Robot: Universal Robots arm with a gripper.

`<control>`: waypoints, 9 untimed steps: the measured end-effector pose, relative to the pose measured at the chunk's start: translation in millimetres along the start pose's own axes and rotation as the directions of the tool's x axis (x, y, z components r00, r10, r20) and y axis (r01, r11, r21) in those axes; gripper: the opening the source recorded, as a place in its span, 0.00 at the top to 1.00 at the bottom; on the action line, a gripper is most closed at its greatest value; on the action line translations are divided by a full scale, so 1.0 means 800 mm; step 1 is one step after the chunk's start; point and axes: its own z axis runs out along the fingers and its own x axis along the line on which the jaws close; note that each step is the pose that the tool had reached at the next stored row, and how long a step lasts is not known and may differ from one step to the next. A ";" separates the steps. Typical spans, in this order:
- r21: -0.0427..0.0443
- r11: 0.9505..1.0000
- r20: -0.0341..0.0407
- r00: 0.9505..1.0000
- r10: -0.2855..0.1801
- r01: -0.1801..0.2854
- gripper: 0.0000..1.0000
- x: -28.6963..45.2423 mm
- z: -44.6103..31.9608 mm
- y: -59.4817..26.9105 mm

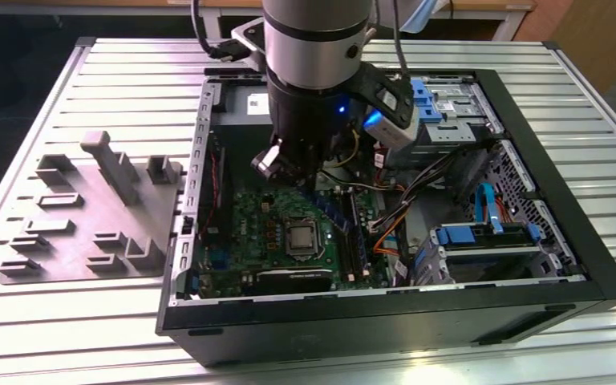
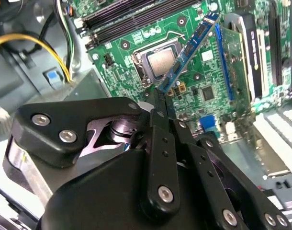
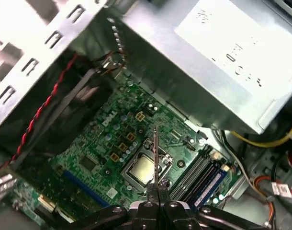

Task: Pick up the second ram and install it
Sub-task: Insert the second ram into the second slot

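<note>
Clenched on one end of the second ram [image 2: 190,48], the pincer [image 2: 161,98] holds it aloft over the processor socket [image 2: 158,64] — carried, I judge, not yet seated — and seating calls for squaring its edge to a free memory slot [image 3: 190,171].

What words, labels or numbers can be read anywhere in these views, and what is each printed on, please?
Nothing reads clearly.
White label on the power supply: print blurred, unreadable.
White markings on the motherboard: too small to read.
Processor lid: engraving too faint to read.
Second ram, held in the shut gripper: no legible print.
</note>
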 end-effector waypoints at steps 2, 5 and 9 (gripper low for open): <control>0.001 0.999 0.001 0.999 0.037 -0.037 0.88 0.0000 0.0004 0.000; 0.003 0.996 0.003 0.996 0.091 -0.091 0.88 0.0000 0.0009 0.000; 0.005 0.987 0.005 0.987 0.163 -0.163 0.88 0.0001 0.0021 0.000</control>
